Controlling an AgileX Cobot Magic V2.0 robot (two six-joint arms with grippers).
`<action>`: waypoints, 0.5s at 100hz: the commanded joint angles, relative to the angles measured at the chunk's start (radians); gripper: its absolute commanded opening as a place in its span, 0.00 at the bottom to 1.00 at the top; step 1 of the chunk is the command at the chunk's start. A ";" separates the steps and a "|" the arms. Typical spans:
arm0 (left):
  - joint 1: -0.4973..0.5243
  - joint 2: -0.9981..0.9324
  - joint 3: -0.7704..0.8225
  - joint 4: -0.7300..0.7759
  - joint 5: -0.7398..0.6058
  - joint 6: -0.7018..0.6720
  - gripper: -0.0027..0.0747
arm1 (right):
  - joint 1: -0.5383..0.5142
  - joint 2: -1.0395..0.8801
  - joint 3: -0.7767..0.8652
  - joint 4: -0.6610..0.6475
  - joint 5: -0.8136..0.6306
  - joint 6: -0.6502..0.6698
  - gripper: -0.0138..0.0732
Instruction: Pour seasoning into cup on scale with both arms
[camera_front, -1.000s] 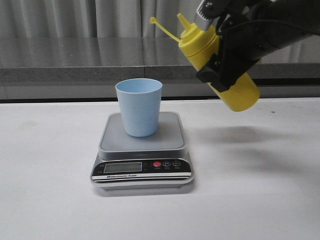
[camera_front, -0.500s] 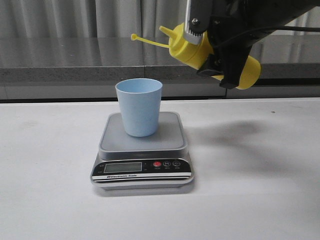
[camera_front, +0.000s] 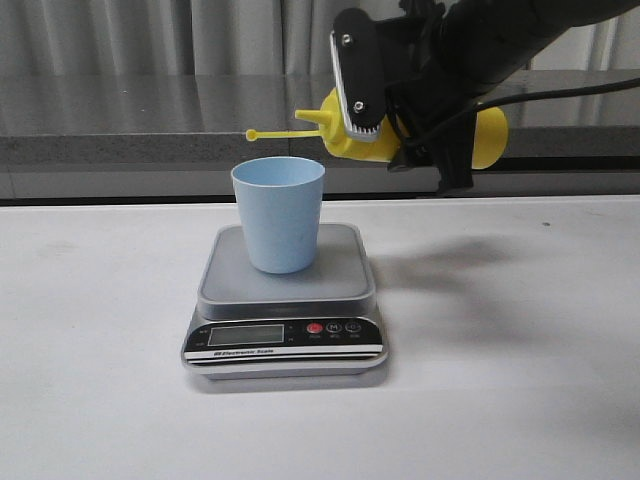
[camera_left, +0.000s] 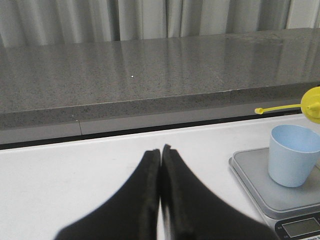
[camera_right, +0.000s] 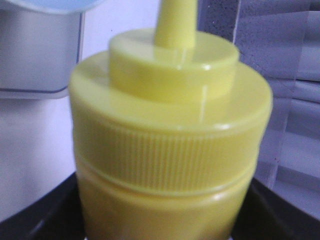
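Front view: the right gripper (camera_front: 415, 100) is clamped on the yellow squeeze bottle (camera_front: 488, 135), lying nearly level, nozzle out over the blue cup (camera_front: 278, 213) on the scale (camera_front: 285, 300).

Left wrist view: the left gripper (camera_left: 160, 156) is pressed together, well apart from the cup.

Right wrist view: the bottle's long axis points toward the cup.

My wrist camera is filled by the yellow seasoning bottle (camera_right: 172, 150), very close and a little blurred. I see its ribbed screw collar, the smooth stepped shoulder above it, and the base of the conical nozzle running out of view. My black gripper (camera_right: 165, 227) edges show at both lower corners, flanking the bottle. Beyond the shoulder lie the pale blue cup (camera_right: 50, 5) rim and the grey scale (camera_right: 40, 55) platform on the white table (camera_right: 35, 150).
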 joint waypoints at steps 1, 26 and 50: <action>0.002 0.008 -0.025 -0.004 -0.077 -0.003 0.01 | 0.008 -0.049 -0.038 -0.041 0.007 -0.006 0.47; 0.002 0.008 -0.025 -0.004 -0.077 -0.003 0.01 | 0.040 -0.049 -0.043 -0.137 0.104 -0.006 0.47; 0.002 0.008 -0.025 -0.004 -0.077 -0.003 0.01 | 0.062 -0.049 -0.043 -0.201 0.155 -0.005 0.47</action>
